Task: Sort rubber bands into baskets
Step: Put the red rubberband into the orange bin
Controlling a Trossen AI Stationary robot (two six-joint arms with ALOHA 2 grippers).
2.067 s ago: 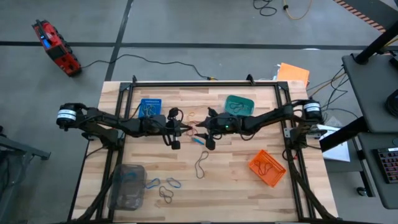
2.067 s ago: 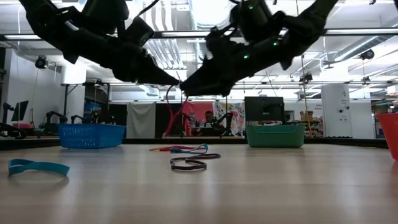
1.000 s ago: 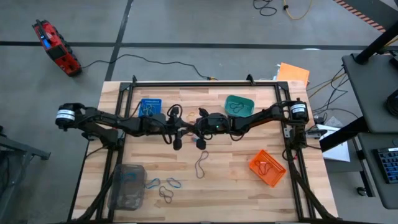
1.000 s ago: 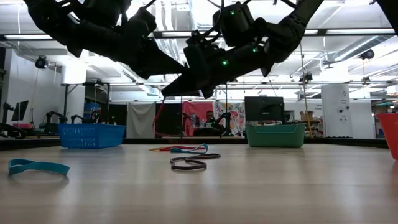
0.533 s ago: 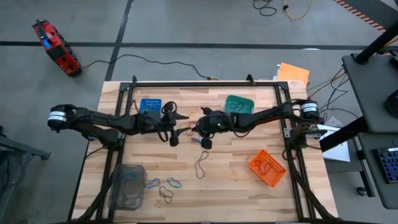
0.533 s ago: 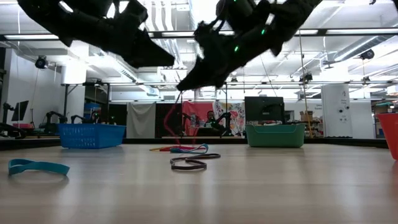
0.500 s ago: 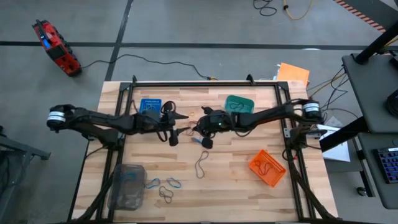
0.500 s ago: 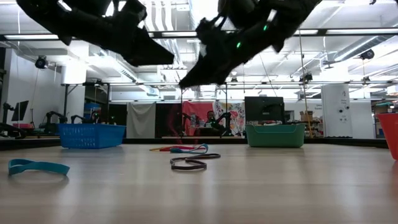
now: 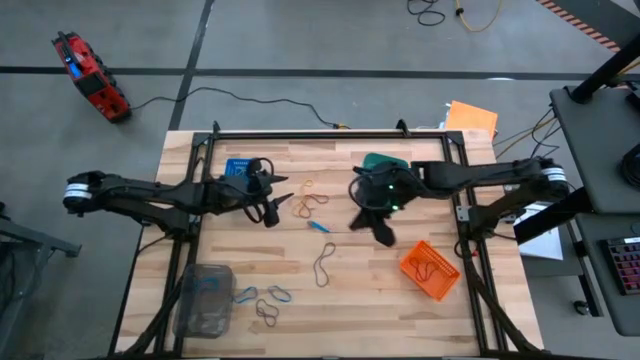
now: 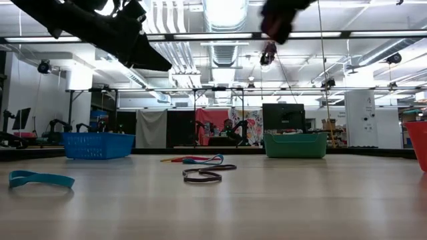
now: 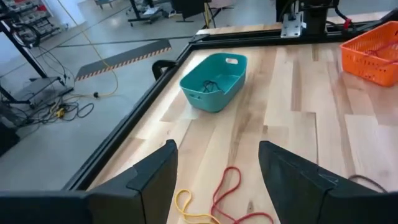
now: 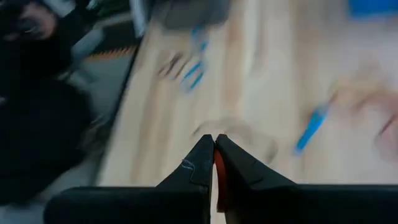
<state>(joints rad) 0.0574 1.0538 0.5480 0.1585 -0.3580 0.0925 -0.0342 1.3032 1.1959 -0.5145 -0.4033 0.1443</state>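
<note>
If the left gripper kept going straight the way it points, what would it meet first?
Probably the bare wood of the table well past the red and yellow rubber bands, near the teal rounded basket. Depth is unclear.

The teal basket point(image 11: 212, 83) and the orange mesh basket point(image 11: 371, 48) stand on the pale striped wooden tabletop point(image 11: 298, 106).

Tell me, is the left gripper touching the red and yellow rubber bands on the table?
Apart. In the left wrist view the open left gripper hangs above the wood, the red and yellow rubber bands lying flat below between its fingers, clear of both.
</note>
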